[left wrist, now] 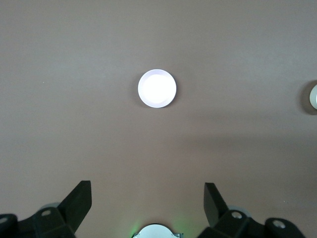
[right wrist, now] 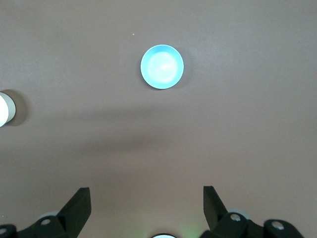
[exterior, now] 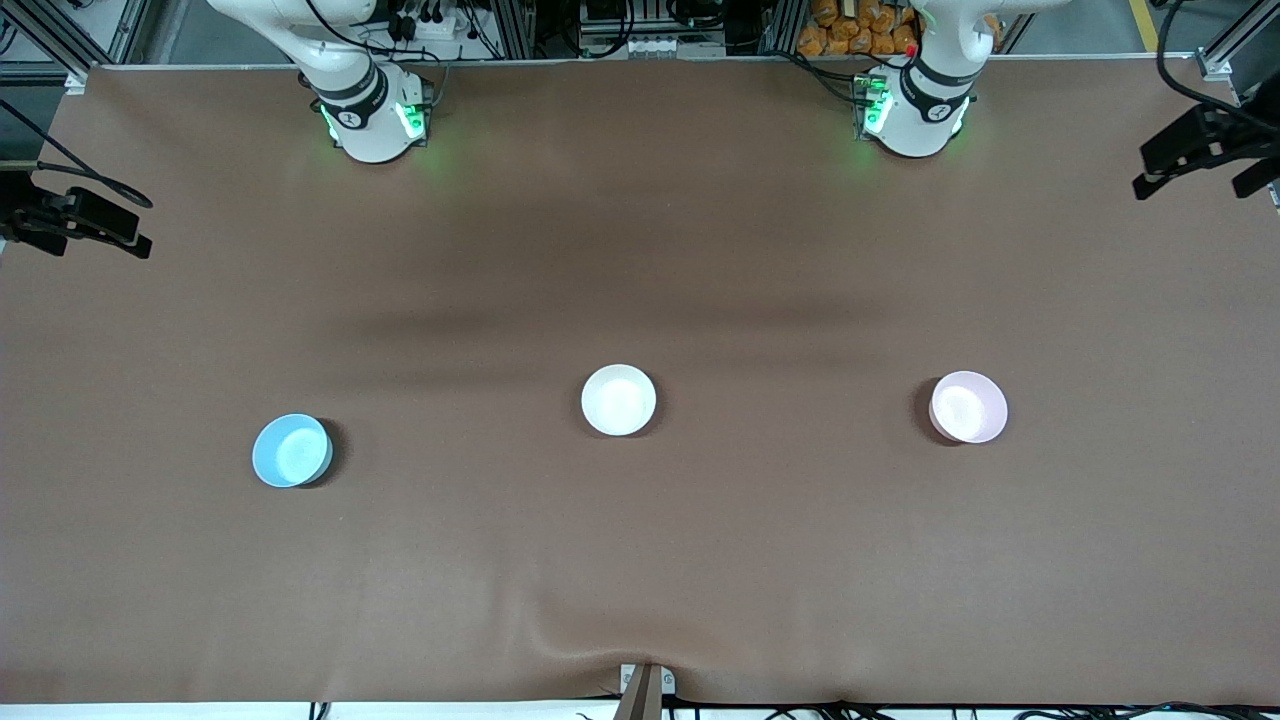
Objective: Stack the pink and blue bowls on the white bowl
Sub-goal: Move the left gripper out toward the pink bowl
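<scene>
Hovering high, spread: left pincer (left wrist: pixel 147 198) over pink bowl (exterior: pixel 968 406), right pincer (right wrist: pixel 147 198) over blue bowl (exterior: pixel 291 450); white bowl (exterior: pixel 618 399) between.

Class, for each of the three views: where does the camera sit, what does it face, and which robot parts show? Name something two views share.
Front view: high across the table, facing both arm bases; shows blue bowl, white bowl, pink bowl.
Left wrist view: high, looking down past the open left claw at the pink bowl.
Right wrist view: looking down past the open right claw at the blue bowl.
Shared: the white bowl sits at both wrist views' edges.

Wide bare table (exterior: pixel 640 560) between three well-separated bowls.
</scene>
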Controlling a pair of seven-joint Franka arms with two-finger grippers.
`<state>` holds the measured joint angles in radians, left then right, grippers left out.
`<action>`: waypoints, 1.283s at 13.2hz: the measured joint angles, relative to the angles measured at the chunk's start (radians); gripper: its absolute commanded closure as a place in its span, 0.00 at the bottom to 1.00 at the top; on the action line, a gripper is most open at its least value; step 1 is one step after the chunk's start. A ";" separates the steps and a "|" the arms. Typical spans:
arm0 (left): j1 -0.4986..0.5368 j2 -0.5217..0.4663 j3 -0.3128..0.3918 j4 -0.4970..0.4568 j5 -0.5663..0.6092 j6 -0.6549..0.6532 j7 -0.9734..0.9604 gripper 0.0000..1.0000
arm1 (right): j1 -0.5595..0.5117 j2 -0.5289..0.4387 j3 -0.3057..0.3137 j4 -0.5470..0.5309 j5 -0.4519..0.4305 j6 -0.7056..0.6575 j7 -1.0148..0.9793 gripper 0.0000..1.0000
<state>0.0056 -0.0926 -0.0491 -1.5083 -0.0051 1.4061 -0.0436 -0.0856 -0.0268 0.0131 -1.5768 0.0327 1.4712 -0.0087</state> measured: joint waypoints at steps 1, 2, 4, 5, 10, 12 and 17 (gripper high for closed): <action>-0.004 0.000 -0.003 0.000 0.000 0.000 -0.001 0.00 | 0.000 0.000 0.000 0.000 0.000 0.000 0.000 0.00; -0.004 0.000 -0.008 -0.001 0.002 0.000 -0.001 0.00 | 0.001 0.001 0.001 0.000 0.000 0.000 0.000 0.00; -0.006 0.001 -0.021 -0.001 0.029 -0.001 -0.001 0.00 | 0.002 0.004 0.003 -0.003 0.000 0.000 0.000 0.00; -0.007 0.003 -0.025 0.001 0.036 0.000 -0.001 0.00 | 0.002 0.006 0.004 -0.003 0.000 0.001 0.000 0.00; -0.004 0.043 -0.025 0.014 0.038 0.000 -0.001 0.00 | 0.003 0.017 0.007 -0.005 0.000 0.040 0.000 0.00; -0.001 0.050 -0.023 0.014 0.038 0.001 0.000 0.00 | 0.004 0.036 0.007 -0.006 0.000 0.059 0.000 0.00; 0.039 0.080 -0.016 -0.085 0.038 0.143 0.006 0.00 | 0.006 0.048 0.008 -0.006 0.000 0.059 0.000 0.00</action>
<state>0.0442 -0.0131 -0.0654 -1.5932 0.0333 1.5491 -0.0377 -0.0801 0.0213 0.0209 -1.5826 0.0329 1.5304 -0.0087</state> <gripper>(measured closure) 0.000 0.000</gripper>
